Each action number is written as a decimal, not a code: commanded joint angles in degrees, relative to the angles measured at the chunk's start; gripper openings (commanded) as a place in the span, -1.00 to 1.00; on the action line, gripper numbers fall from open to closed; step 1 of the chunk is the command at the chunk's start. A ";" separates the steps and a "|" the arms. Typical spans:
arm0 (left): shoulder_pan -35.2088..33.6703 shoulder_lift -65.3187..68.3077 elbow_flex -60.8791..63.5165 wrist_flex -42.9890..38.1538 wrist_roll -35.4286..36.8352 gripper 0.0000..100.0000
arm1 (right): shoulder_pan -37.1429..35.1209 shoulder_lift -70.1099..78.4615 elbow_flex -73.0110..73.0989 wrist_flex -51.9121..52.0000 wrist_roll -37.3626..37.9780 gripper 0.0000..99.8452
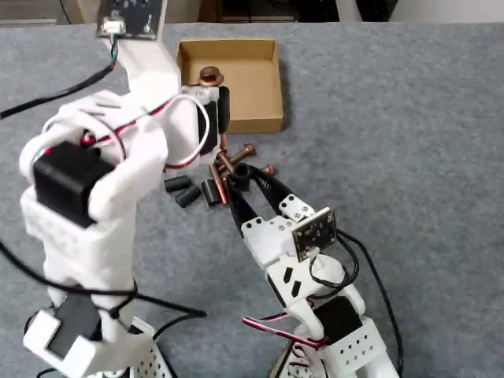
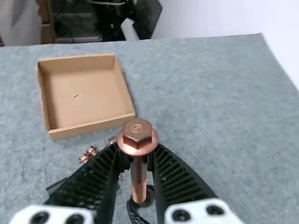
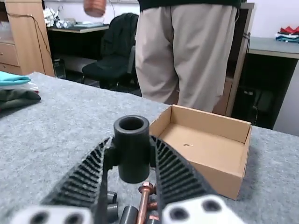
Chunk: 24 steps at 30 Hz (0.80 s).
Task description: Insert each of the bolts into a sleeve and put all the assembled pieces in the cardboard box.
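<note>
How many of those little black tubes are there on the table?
4. One black tube stands upright in the right claw; three more lie close together on the table beside it. Others may hide under the arms.

text: none readable | bolt (image 2: 137, 140) — head stamp too faint to make out

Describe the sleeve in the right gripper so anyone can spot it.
Beside the cardboard box lies a pile of bolts and sleeves. It's the black sleeve held upright in the right gripper; the others lie loose on the mat.
</note>
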 commanded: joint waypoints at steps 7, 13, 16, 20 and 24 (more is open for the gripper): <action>0.62 -15.16 17.49 -6.68 -3.34 -0.97 | -0.92 -6.20 -0.13 -1.41 -0.88 -1.00; -1.32 -35.21 51.87 -23.47 -3.52 -0.97 | -0.92 -6.20 -0.13 -1.41 -0.97 -1.00; -1.76 -44.97 68.75 -36.75 -3.43 -0.96 | -0.92 -5.93 -0.13 -1.32 -0.97 -1.00; 0.70 -51.21 81.23 -52.75 -3.96 -0.96 | -0.84 -5.76 -0.13 -1.32 -0.97 -1.00; 2.99 -48.13 81.41 -53.54 -4.92 -0.96 | -0.84 -5.76 -0.13 -1.32 -0.97 -1.00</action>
